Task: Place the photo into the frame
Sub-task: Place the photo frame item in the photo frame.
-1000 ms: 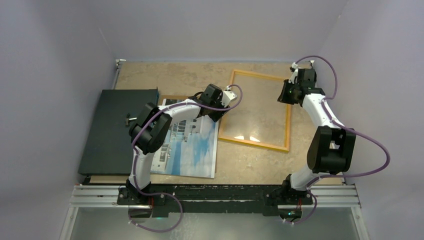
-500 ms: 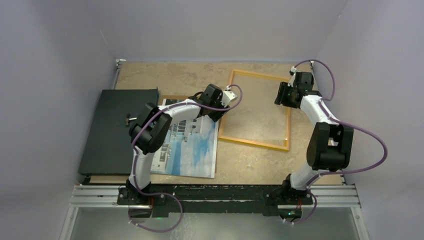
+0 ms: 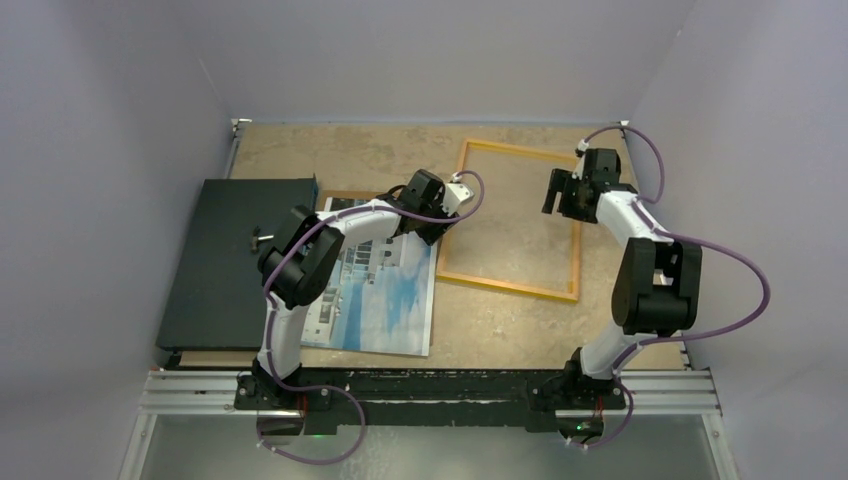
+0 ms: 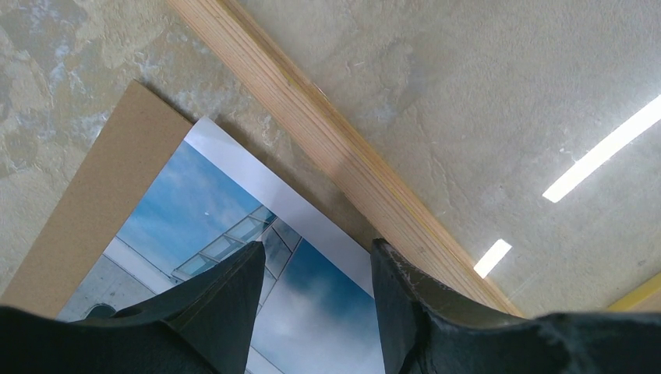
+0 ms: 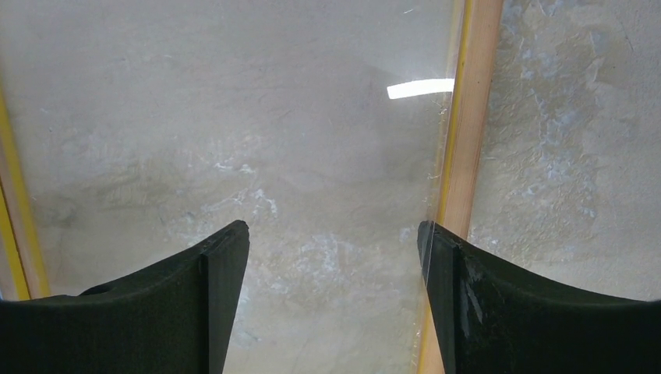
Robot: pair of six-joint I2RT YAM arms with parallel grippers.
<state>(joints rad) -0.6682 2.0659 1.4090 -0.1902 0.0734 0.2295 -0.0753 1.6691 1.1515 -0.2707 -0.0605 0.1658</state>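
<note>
My left arm [image 3: 300,255] rises from its base, folds at a high elbow and runs its white forearm forward and to the right. At its end my left pincer [image 3: 436,226] tips downward, its two dark fingers [image 4: 226,304] parted by a narrow gap. My right arm [image 3: 655,285] climbs from its base, bends at the elbow and stretches forward and to the left. There my right pincer [image 3: 556,192] faces down, its fingers [image 5: 195,296] spread wide apart.
</note>
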